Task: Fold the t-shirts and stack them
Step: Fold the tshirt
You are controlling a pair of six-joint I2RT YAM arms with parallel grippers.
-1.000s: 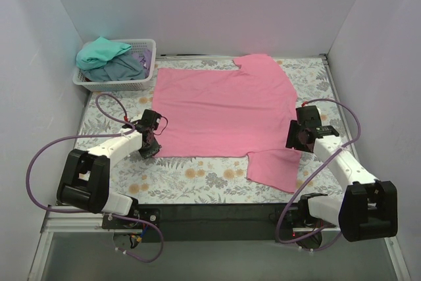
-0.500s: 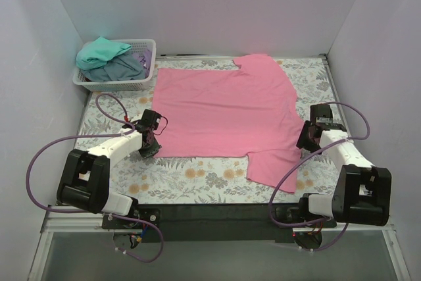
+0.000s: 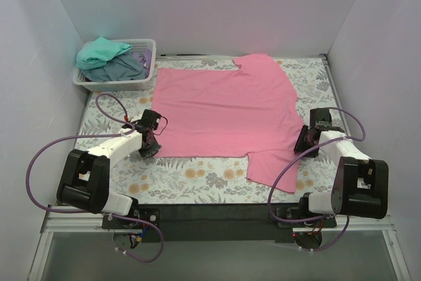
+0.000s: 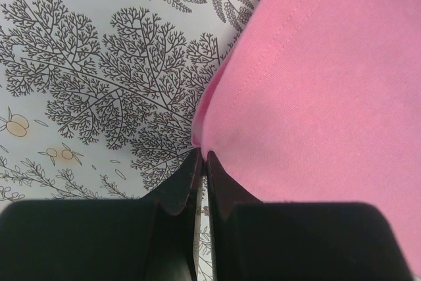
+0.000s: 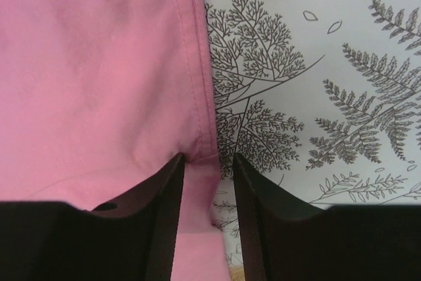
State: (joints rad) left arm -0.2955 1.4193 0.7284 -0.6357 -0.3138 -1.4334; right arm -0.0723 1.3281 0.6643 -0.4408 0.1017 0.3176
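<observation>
A pink t-shirt (image 3: 223, 110) lies spread flat on the floral table, one sleeve pointing toward the near edge. My left gripper (image 3: 151, 148) is at the shirt's near left corner. In the left wrist view that gripper (image 4: 200, 156) is shut, and a small fold of the pink hem (image 4: 316, 83) is pinched at its tips. My right gripper (image 3: 304, 144) is low at the shirt's right side, near the sleeve. Seen from the right wrist, it (image 5: 209, 159) stands open, its jaws straddling the stitched edge of the pink cloth (image 5: 99, 64).
A white lattice basket (image 3: 146, 83) stands at the back left, holding a teal t-shirt (image 3: 102, 52) and a grey-blue one (image 3: 122, 69). White walls close in both sides and the back. Purple cables loop beside both arms.
The left jaws have shut on the pink hem. The right gripper has come down toward the shirt's side, and its jaws have narrowed.
</observation>
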